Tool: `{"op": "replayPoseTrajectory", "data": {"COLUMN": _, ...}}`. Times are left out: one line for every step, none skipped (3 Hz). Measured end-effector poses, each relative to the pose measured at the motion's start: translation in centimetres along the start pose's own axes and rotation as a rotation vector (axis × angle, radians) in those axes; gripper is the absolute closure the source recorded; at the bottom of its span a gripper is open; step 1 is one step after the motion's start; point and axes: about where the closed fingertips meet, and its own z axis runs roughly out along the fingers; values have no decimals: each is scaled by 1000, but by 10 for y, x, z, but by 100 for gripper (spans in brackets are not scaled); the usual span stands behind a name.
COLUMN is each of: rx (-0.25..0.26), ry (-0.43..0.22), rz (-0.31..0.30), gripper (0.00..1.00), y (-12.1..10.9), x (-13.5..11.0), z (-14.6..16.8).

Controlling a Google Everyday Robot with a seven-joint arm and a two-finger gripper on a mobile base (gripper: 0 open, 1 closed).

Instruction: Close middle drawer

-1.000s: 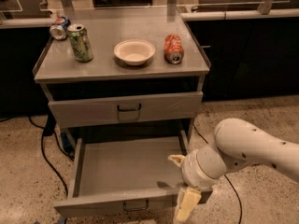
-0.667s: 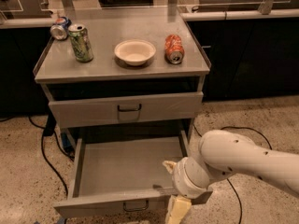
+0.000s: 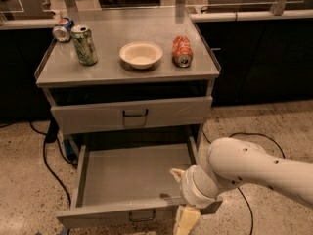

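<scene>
The middle drawer [image 3: 134, 173] is pulled far out of the grey cart; it is a long, empty tray. Its front panel [image 3: 112, 215] carries a thin loop handle [image 3: 142, 216]. My gripper [image 3: 181, 198] is at the right end of that front panel, on my white arm [image 3: 244, 170] coming in from the right. It is open: one cream finger [image 3: 176, 174] is inside the tray and the other [image 3: 186, 221] hangs outside the panel, which lies between them.
The upper drawer front [image 3: 132, 114] with a black handle is shut. On the cart top [image 3: 107, 70] stand a green can [image 3: 84, 45], a white bowl [image 3: 141, 54], an orange can [image 3: 182, 51] on its side and another can [image 3: 62, 29]. Cables [image 3: 46, 155] lie on the floor.
My arm has moved left and slightly down, with the gripper still at the right end of the drawer's front panel. The drawer is as far out as before.
</scene>
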Motion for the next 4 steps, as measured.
{"op": "replayPoseTrajectory", "data": {"rx": 8, "ry": 5, "rz": -25, "gripper": 0, "y": -5, "x": 6, "z": 6}}
{"op": "replayPoseTrajectory", "data": {"rx": 9, "ry": 7, "rz": -43, "gripper": 0, "y": -15, "x": 19, "z": 23}}
{"op": "replayPoseTrajectory", "data": {"rx": -5, "ry": 1, "rz": -38, "gripper": 0, "y": -23, "x": 29, "z": 43}}
{"op": "replayPoseTrajectory", "data": {"rx": -24, "ry": -4, "rz": -35, "gripper": 0, "y": -28, "x": 36, "z": 62}}
